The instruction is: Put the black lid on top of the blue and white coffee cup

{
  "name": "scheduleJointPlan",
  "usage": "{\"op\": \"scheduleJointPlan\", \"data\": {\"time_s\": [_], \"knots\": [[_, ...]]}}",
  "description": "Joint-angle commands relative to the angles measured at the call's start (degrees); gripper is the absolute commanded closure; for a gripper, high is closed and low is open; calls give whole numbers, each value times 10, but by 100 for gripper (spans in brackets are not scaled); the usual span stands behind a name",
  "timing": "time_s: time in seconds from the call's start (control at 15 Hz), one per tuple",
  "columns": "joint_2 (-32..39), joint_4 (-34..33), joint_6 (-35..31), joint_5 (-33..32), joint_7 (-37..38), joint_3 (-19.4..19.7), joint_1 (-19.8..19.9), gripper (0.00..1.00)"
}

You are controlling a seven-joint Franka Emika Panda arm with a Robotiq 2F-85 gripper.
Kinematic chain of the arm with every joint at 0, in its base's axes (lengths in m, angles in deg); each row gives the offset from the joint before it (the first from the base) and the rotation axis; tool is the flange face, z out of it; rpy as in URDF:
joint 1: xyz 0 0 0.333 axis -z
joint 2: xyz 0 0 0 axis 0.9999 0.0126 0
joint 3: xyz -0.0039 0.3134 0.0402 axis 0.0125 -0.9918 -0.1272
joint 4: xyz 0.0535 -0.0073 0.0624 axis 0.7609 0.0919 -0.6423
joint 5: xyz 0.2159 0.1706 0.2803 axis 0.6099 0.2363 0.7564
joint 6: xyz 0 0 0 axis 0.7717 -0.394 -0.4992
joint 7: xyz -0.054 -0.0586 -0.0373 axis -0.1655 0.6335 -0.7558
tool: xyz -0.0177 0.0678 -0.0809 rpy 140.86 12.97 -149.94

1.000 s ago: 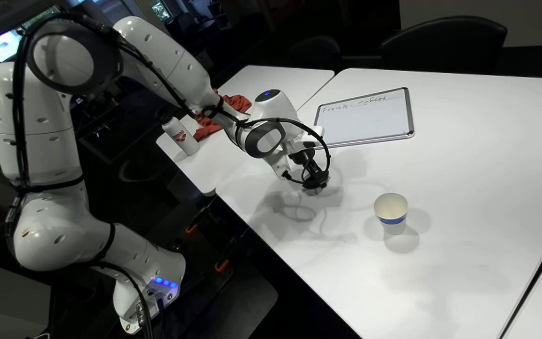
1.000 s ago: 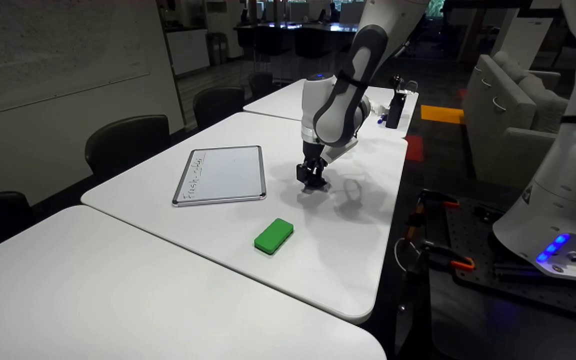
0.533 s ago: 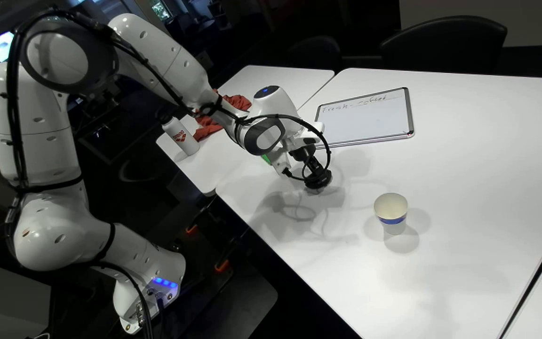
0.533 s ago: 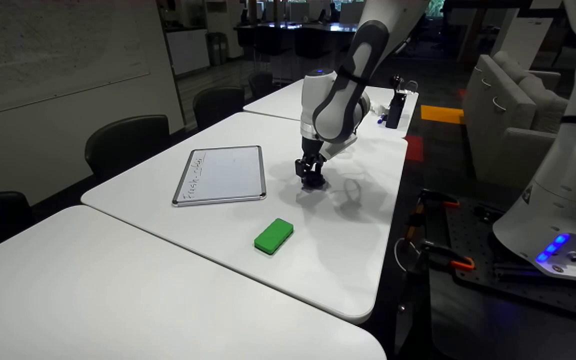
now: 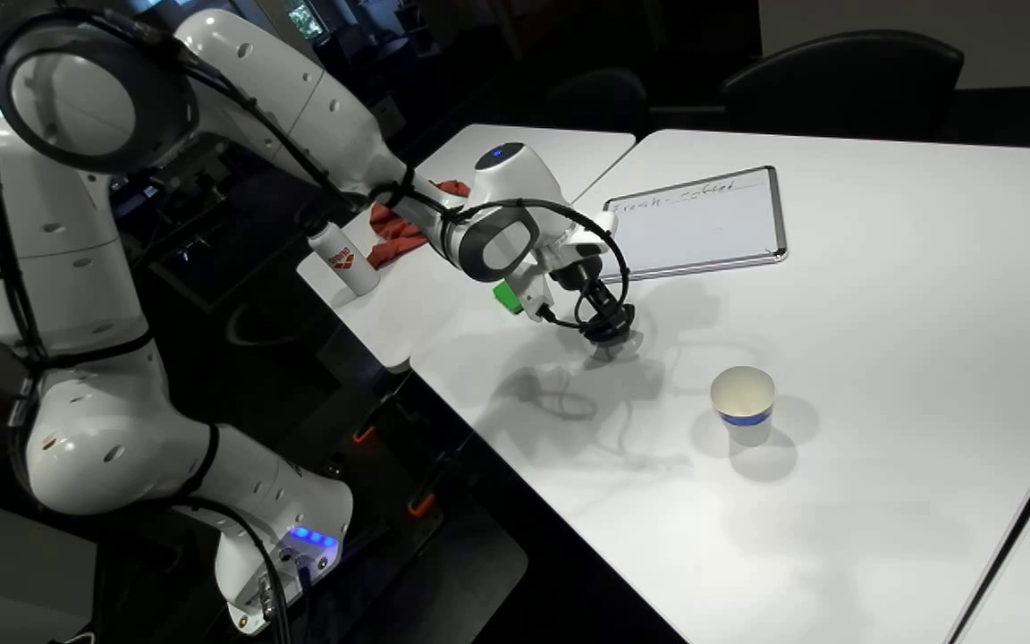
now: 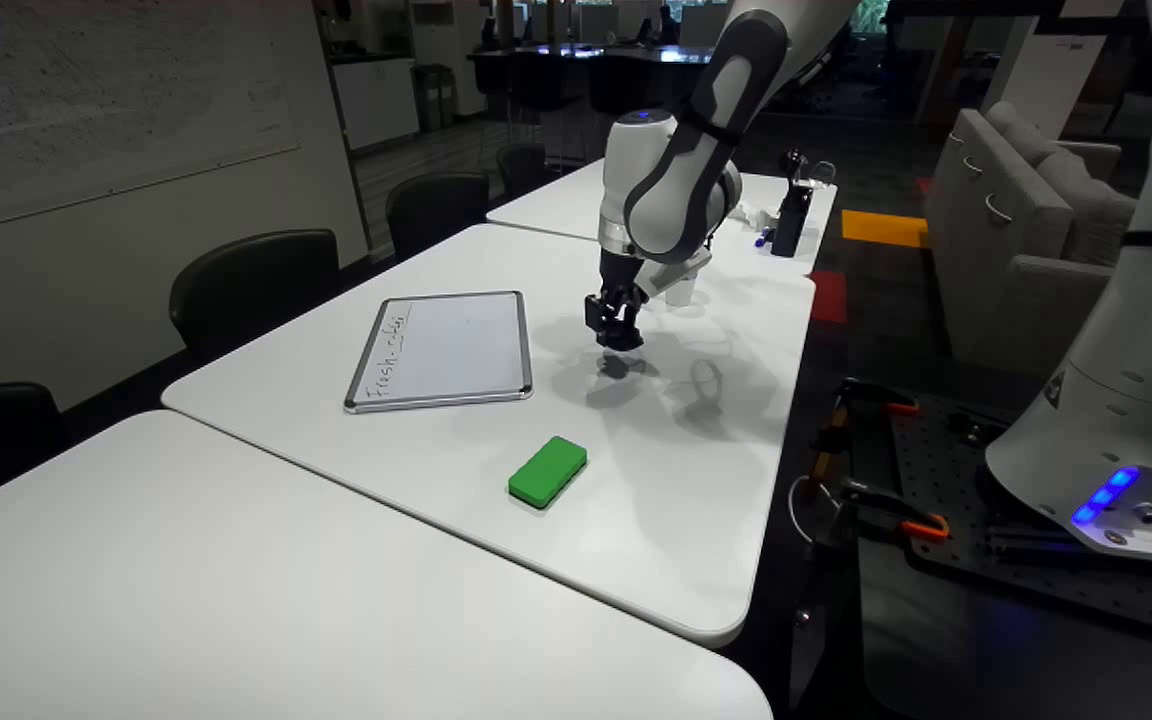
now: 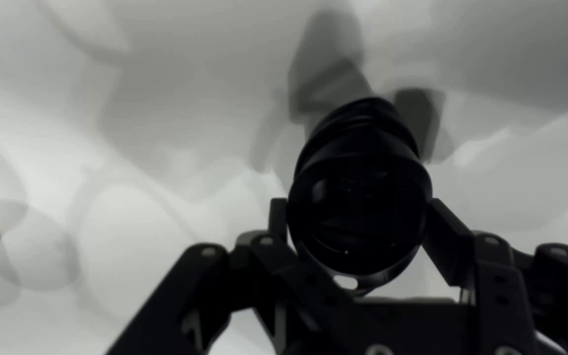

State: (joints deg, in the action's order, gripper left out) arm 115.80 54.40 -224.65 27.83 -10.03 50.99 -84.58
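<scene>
My gripper is part open, holding the black lid, with one finger touching each side of its rim. In both exterior views the gripper holds the lid a little above the white table, with its shadow below. The blue and white coffee cup stands upright and open on the table, apart from the gripper. It also shows partly behind the arm in an exterior view. A cream curved shape at the wrist view's left border may be the cup.
A framed whiteboard lies flat near the gripper. A green block lies on the table. A white bottle and a red cloth are at the table's far end. The table edge faces the robot base.
My gripper has risen from the table with the black lid held in it. More of the green block and the cup shows past the arm. The cup has not moved.
</scene>
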Motion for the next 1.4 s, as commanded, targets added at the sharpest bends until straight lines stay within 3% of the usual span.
{"op": "scheduleJointPlan", "data": {"time_s": [0.0,0.33,1.33], "knots": [[-43,27,-5,2,-11,17,-2,31],[-81,34,2,3,-6,44,9,27],[-168,72,24,28,-12,79,100,29]]}}
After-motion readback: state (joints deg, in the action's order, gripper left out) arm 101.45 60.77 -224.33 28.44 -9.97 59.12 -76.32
